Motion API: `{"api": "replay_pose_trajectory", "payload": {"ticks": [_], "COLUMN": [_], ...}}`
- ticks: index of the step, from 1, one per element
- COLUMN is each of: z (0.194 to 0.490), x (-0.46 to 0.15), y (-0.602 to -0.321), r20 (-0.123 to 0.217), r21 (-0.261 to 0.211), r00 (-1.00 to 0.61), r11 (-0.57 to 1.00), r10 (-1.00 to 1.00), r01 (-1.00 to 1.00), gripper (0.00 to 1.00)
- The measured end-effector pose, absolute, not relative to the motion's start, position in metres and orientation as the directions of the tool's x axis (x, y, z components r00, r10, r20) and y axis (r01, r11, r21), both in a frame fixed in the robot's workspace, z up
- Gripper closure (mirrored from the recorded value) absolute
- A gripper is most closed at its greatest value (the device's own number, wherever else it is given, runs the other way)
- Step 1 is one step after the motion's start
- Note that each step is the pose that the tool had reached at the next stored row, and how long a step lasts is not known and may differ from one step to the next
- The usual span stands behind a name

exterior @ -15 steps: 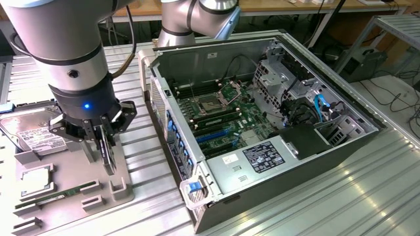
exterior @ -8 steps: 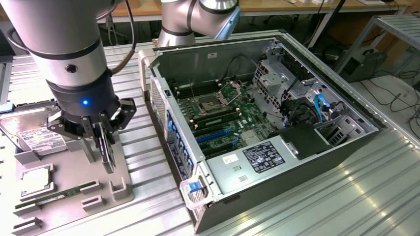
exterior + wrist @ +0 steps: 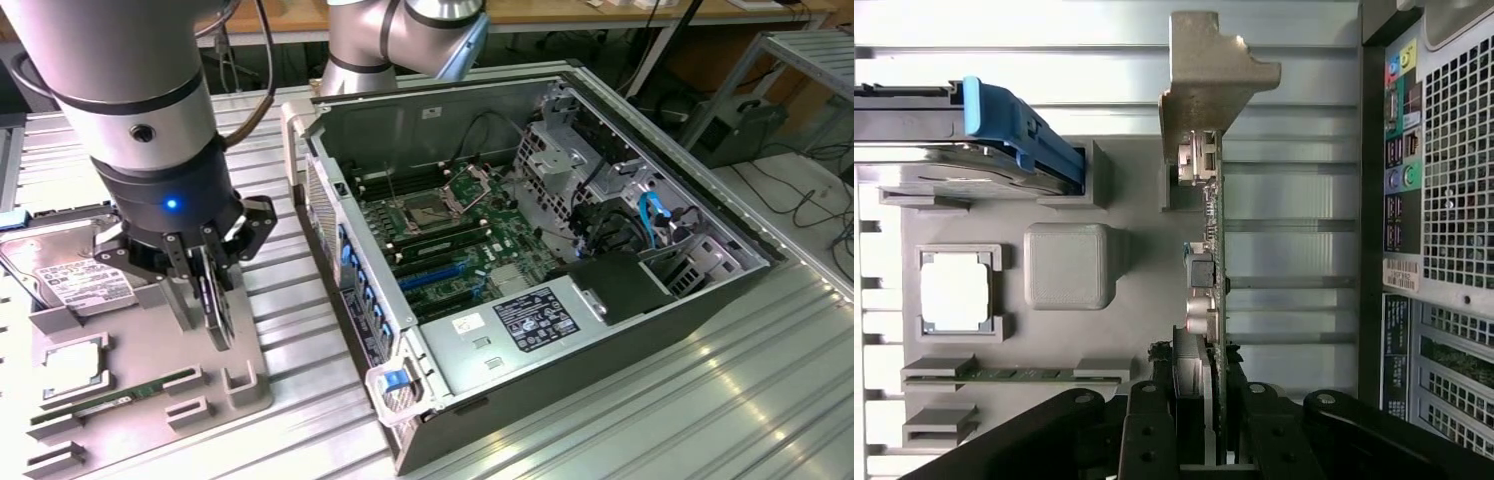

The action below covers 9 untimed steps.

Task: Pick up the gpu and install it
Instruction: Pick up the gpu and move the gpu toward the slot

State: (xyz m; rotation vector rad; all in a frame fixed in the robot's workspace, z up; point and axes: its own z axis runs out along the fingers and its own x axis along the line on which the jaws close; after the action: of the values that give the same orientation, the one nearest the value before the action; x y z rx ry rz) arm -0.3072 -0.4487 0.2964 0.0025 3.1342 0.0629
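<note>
One gripper (image 3: 200, 288), one card, and the grab looks decent to me. The jaws are closed partway down onto the gpu (image 3: 1216, 250) with a finger on each flat face, so the card hangs edge-on and its silver bracket (image 3: 1206, 90) sticks out at one end. It sits right over the grey parts tray (image 3: 140, 345), near the hard drive (image 3: 60, 270) and well apart from the open pc case (image 3: 641, 330). I can't tell if the bottom edge is clear of the tray's little holder posts (image 3: 1176, 185) or touching them. So my take on the lift is to go straight up with no sideways drift, because the bracket end is just beside a post and could snag. The fingers seem to have only the upper edge, with most of the board hanging below, so I'd expect it to want to swing. Slow and plumb is the safe bet, and I wouldn't squeeze a thin board any harder.
</note>
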Motion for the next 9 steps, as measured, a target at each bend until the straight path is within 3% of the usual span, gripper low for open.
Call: {"api": "replay_pose_trajectory", "payload": {"ticks": [9], "z": [0.3028], "x": [-0.3072], "y": [-0.4487], "r20": [-0.007], "r21": [0.040], "r00": [-1.000], "r11": [0.999], "r10": [0.002], "r01": [0.002], "gripper": [0.71]}}
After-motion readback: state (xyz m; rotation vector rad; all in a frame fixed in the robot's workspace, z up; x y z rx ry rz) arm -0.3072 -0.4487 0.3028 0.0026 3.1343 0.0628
